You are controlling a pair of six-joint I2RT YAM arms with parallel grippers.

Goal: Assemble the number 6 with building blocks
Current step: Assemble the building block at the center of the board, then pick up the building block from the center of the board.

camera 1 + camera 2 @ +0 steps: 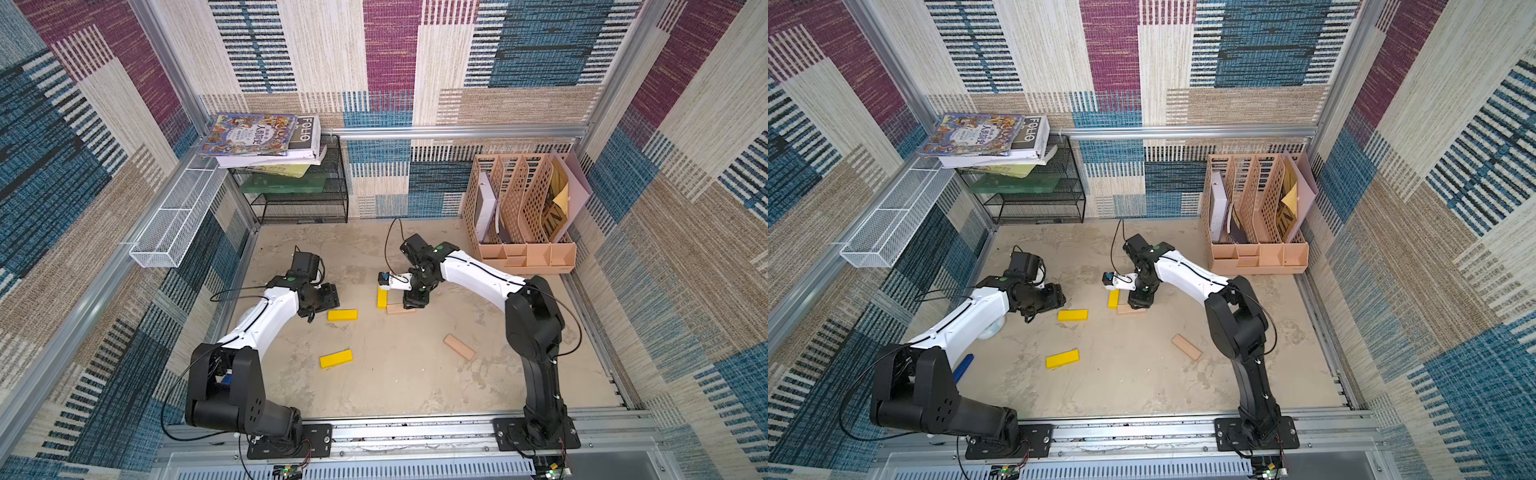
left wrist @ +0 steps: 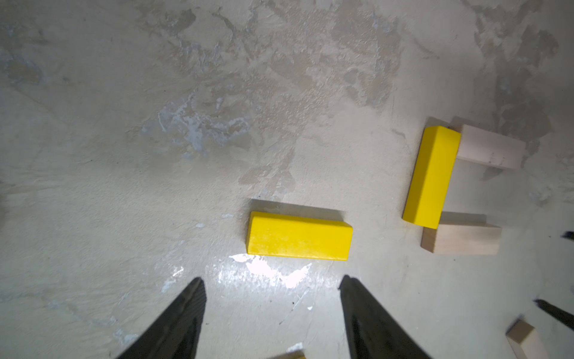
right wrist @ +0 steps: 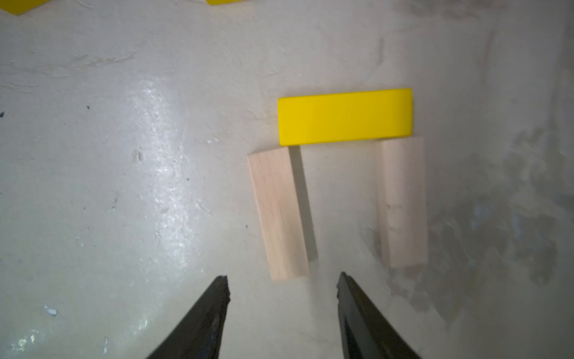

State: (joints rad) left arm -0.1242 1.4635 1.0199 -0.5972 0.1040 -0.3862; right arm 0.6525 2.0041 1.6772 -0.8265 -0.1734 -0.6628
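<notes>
1. Our landmark is the bright yellow flat rectangular bar (image 3: pixel 345 116). A pale tan wooden bar (image 3: pixel 278 213) meets one of its ends and a second tan bar (image 3: pixel 402 202) meets the other. Together they make a three-sided bracket, which we judge to be the start of the number 6 (image 1: pixel 382 298).
2. The right gripper (image 3: pixel 282 286) hangs at the far end of the first tan bar from the landmark, jaws apart and empty.
3. The left gripper (image 2: pixel 272 281) is also spread and holds nothing. It sits just short of a loose yellow bar (image 2: pixel 299 236), which lies near the landmark on the side away from the tan bars.
4. Another yellow bar (image 1: pixel 336 359) and a third tan bar (image 1: pixel 459 347) lie well apart from the landmark.
5. The first tan bar sits skewed rather than square to the landmark. With a fingertip close to its end, any sideways drift as the right gripper lifts could swing it further.
6. Nothing pins the bracket to the smooth mottled tabletop (image 2: pixel 124 155). Pushing the loose yellow bar against the landmark could shove all three pieces out of line.
7. Both arms work near the landmark, so we risk them colliding.
</notes>
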